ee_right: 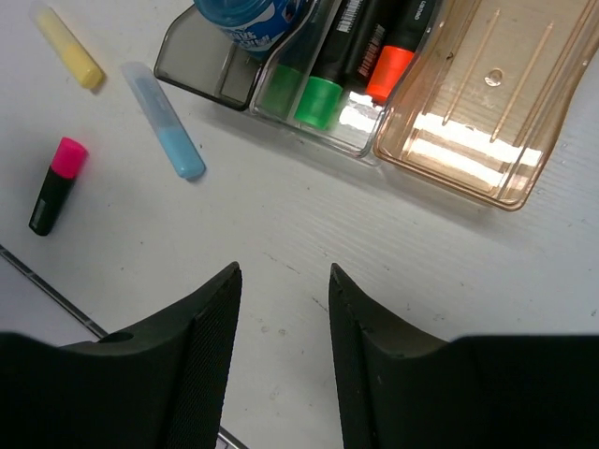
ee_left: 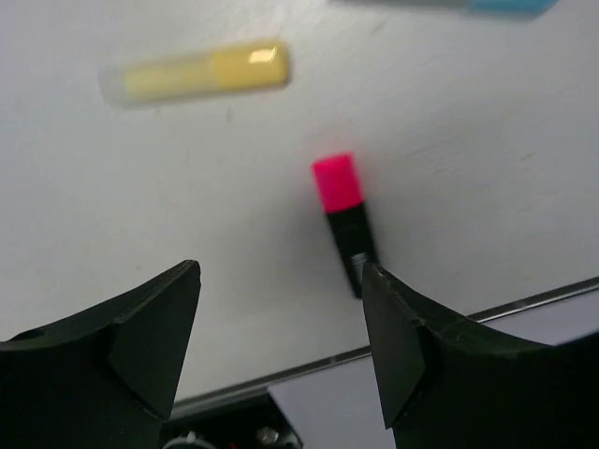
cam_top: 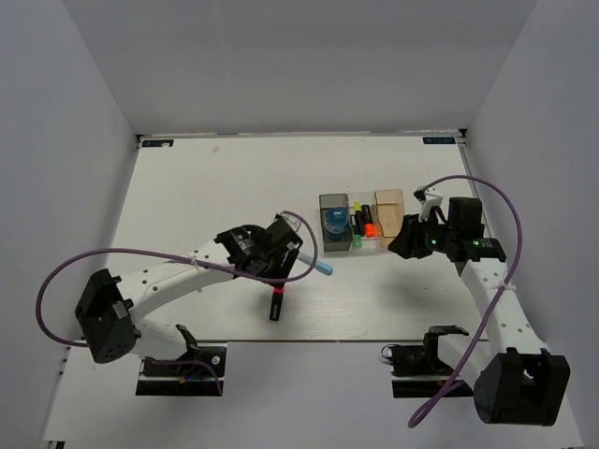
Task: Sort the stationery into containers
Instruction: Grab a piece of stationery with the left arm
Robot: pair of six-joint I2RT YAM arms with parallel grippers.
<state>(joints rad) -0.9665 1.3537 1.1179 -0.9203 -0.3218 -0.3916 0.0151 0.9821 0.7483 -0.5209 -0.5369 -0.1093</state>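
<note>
White tabletop [cam_top: 206, 187]: the left gripper [ee_left: 281, 281] hangs, jaws apart, over the pink-capped highlighter [ee_left: 344, 210], with the yellow stick [ee_left: 201, 73] and blue stick [ee_right: 167, 122] nearby. The blue roll [ee_right: 253, 19] sits in the grey bin [ee_right: 192, 70] and highlighters [ee_right: 320, 101] in the clear bin [ee_right: 351, 140], beside the tan bin [ee_right: 487, 192]. The right gripper [ee_right: 281, 281] hovers with its jaws apart.

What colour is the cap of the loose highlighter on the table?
Pink cap, clearest in the left wrist view.

Glossy translucent plastic tan bin [ee_right: 487, 103]; matt white table [ee_right: 393, 253].
</note>
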